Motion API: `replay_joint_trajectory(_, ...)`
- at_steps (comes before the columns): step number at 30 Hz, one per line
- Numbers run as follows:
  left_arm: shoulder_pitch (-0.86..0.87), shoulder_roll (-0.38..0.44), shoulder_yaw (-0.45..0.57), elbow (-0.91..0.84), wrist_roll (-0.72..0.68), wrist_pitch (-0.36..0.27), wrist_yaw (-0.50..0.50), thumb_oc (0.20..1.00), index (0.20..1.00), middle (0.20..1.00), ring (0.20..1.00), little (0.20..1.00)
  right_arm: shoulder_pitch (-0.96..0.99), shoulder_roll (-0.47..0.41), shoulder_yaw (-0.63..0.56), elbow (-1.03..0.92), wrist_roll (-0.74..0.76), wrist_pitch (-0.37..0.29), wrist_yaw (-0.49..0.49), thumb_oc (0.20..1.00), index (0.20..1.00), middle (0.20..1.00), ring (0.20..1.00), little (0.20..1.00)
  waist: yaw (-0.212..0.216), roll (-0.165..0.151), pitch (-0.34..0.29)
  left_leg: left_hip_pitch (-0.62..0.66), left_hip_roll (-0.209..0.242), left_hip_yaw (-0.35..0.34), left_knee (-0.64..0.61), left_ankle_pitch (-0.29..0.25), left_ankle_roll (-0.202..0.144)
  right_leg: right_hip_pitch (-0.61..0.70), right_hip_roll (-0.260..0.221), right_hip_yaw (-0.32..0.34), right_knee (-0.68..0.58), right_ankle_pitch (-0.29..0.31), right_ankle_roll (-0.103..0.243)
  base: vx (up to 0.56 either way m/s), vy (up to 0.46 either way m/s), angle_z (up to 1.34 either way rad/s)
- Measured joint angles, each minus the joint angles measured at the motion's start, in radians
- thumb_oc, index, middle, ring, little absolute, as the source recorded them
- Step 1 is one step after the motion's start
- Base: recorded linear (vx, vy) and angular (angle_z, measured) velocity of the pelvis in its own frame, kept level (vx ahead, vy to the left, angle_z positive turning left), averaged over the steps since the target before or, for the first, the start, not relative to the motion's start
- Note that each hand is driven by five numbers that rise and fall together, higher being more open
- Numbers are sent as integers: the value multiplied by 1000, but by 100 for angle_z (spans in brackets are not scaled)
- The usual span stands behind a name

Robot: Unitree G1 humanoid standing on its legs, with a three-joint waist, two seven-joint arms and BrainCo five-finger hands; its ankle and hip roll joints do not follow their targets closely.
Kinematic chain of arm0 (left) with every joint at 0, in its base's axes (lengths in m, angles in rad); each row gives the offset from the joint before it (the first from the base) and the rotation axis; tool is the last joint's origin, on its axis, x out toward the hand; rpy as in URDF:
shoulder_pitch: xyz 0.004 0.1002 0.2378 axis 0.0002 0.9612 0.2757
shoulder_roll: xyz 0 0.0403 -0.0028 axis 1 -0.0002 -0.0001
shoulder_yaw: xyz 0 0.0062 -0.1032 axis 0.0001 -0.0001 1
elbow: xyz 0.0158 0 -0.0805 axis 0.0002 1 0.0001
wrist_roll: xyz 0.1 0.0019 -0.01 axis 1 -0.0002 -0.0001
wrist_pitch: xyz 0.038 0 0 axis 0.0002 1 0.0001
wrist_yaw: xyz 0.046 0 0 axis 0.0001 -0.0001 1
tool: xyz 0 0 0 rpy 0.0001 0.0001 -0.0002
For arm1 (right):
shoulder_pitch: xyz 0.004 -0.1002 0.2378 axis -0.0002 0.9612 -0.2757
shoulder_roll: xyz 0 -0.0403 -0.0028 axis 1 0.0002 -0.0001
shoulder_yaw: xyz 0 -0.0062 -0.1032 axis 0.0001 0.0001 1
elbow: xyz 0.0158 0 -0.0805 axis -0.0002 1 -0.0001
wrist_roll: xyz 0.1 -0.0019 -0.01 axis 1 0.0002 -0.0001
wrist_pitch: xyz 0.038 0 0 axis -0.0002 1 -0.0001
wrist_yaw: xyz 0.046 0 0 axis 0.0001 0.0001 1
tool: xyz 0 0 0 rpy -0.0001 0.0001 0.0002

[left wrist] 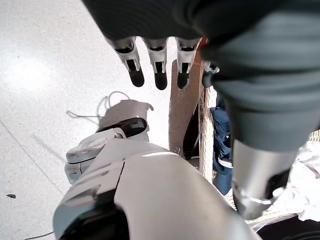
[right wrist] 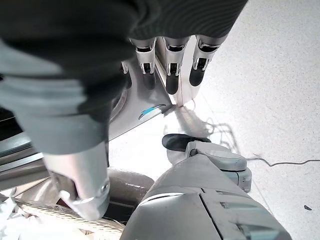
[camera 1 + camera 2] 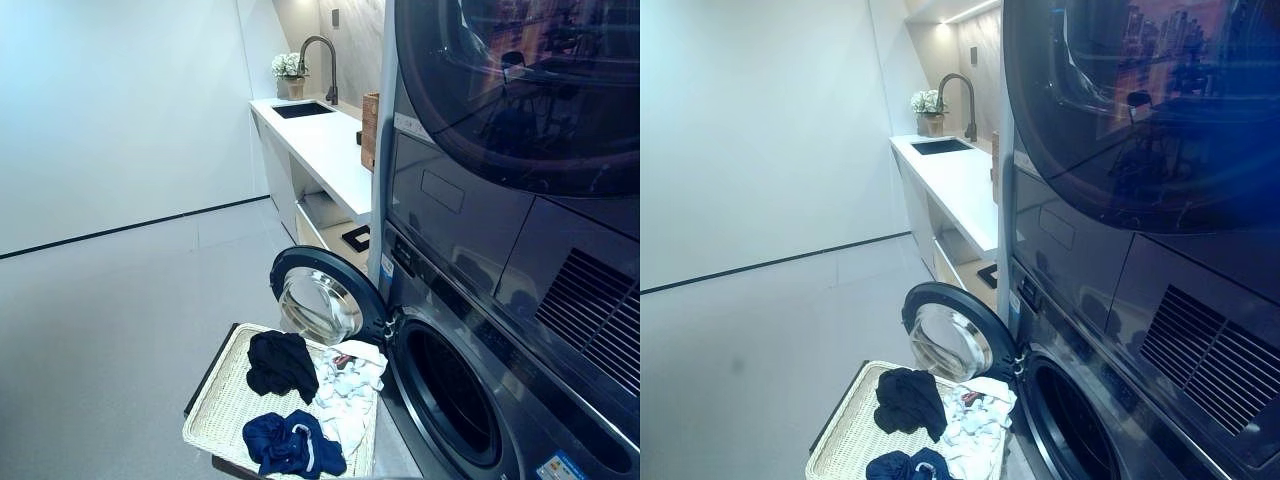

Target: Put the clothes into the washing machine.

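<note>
The clothes lie in the wicker basket (image 3: 222, 405) on a low stand right before the washing machine (image 3: 470, 400): a black garment (image 3: 281, 362), a white one (image 3: 348, 392) and a dark blue one (image 3: 290, 443), none yet inside. The round door (image 3: 322, 298) stands swung wide toward the basket, leaving the drum mouth free, so I judge the load is set there for a short carry. My left hand (image 1: 157, 62) and my right hand (image 2: 172, 62) both hang with fingers straight and relaxed, holding nothing, the left just beside the basket's edge.
</note>
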Motion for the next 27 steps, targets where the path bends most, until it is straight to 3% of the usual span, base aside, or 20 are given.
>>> replay_joint_trajectory(7, -2, 0, -1, -2, -26, -1, 14, 1000, 1000, 1000, 1000, 1000, -4, -2, 21, -5, -1, 0, 0, 1000, 1000, 1000, 1000, 1000, 0, 0, 1, -15, 4, 0, 0, 1, 0, -15, 0, 0, 0, 1, -1, 14, 0, 0)
replay_joint_trajectory(12, -37, 0, -2, -18, -99, -20, 47, 1000, 1000, 1000, 1000, 1000, -52, -20, 45, -24, 21, -10, -3, 1000, 1000, 1000, 1000, 1000, 0, 12, 33, -97, 0, -4, 5, 18, 0, -100, 3, 2, 0, 18, -2, -120, 0, -1)
replay_joint_trajectory(17, -183, 0, -3, -114, -204, -98, 109, 1000, 1000, 1000, 1000, 1000, -192, -33, 65, -64, 75, -49, -32, 1000, 1000, 1000, 1000, 1000, 0, 23, 215, -211, -8, -24, 8, 74, -4, -207, 4, -1, 6, 70, -9, -149, 1, 5)
replay_joint_trajectory(27, -396, 40, -3, -292, -284, -261, 310, 1000, 1000, 1000, 1000, 1000, -433, -78, 77, -113, 158, -67, -62, 1000, 1000, 1000, 1000, 1000, 2, 38, 461, -358, -28, -42, 11, 112, 7, -345, -12, -10, 7, 110, -6, -63, 28, 4)
